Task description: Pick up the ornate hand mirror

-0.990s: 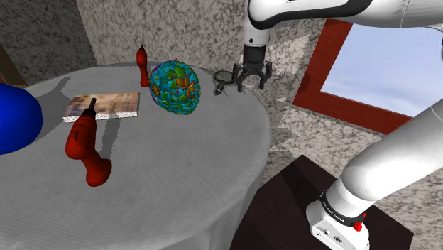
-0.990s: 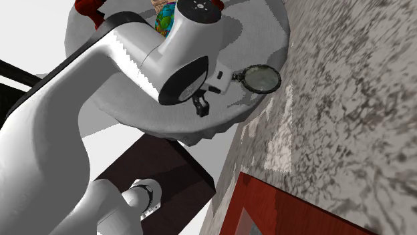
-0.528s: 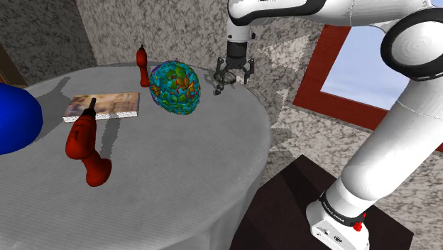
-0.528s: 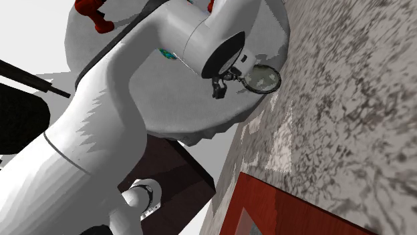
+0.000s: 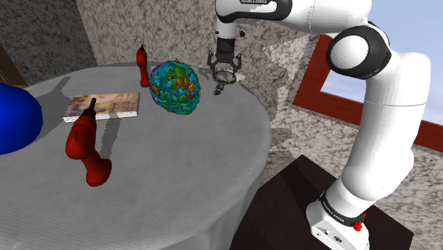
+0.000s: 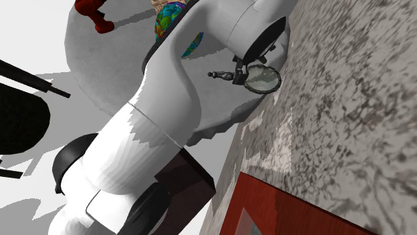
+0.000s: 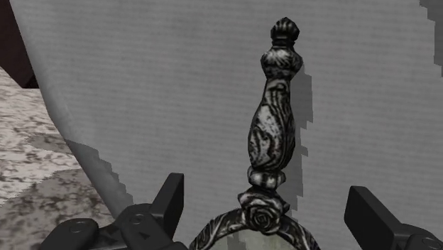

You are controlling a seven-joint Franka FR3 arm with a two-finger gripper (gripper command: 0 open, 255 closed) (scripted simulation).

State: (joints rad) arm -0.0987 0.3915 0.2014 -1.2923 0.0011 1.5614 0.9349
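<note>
While the gripper hangs low over the ornate hand mirror, jaws spread wide either side of its neck and touching nothing, the pick-up isn't done: closing and lifting remain, I'd say. It lies flat at the desk edge by the wall, glass wallward, handle pointing toward the desk's middle.

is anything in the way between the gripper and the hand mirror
Nothing visible does: the open gripper is right above the hand mirror lying on the table, fingers either side of its neck.
</note>
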